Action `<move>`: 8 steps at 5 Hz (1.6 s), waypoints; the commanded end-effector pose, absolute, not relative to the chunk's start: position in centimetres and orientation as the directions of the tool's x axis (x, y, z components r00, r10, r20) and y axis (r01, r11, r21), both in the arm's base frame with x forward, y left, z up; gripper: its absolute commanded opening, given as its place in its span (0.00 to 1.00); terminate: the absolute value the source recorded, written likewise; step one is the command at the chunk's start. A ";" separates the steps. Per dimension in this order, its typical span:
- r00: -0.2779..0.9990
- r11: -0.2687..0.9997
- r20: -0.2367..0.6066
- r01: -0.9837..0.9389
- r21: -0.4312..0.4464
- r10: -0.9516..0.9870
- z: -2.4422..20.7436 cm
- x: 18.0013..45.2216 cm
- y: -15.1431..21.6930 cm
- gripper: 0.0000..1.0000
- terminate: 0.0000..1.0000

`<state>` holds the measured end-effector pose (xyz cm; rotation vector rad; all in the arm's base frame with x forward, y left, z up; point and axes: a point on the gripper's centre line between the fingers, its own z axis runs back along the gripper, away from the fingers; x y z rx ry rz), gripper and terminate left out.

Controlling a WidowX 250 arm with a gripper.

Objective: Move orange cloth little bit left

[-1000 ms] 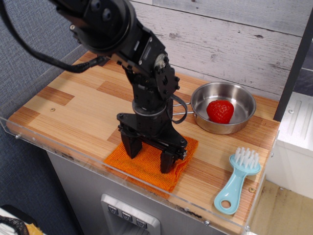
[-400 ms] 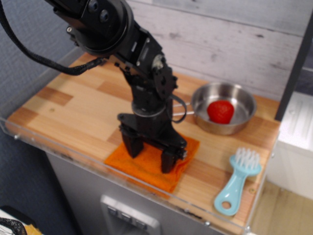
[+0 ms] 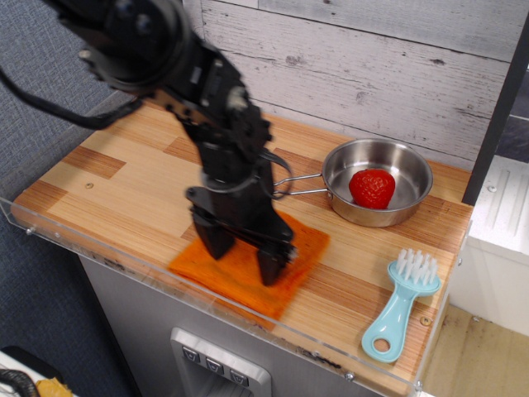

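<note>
Orange knitted fabric lies flat near the front edge of the wooden counter (image 3: 124, 190): that is the orange cloth (image 3: 248, 266), spread out with one corner pointing toward the clear plastic guard that runs along the counter's front. From where I stand, the black arm comes down from the upper left and plants its gripper (image 3: 240, 256) right on the cloth, with the two dark fingers spread apart and both tips pressing onto the fabric, one toward the cloth's left part and one nearer its middle. So the claw is open, not pinching a fold as far as I can see. The arm looks a little blurred. Behind and to the right of the cloth sits a steel pan (image 3: 405, 211) with its thin handle reaching toward the arm, and a red strawberry (image 3: 372, 188) rests inside it. A light blue brush (image 3: 400, 308) with white bristles lies on the counter's front right corner, well apart from the cloth.
</note>
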<state>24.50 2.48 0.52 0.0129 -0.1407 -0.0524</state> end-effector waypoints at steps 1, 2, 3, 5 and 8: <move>0.976 0.999 0.218 -0.001 0.046 -0.009 2.6 25.1 8.9 1.00 0.00; 0.977 0.999 0.214 0.003 0.050 -0.014 2.9 25.7 10.7 1.00 0.00; 0.972 0.998 0.231 0.023 0.067 -0.038 3.3 26.7 13.1 1.00 0.00; 0.960 0.996 0.270 0.052 0.077 -0.071 4.4 28.5 15.5 1.00 0.00; 0.964 0.990 0.234 -0.113 -0.089 0.131 14.7 27.8 12.1 1.00 0.00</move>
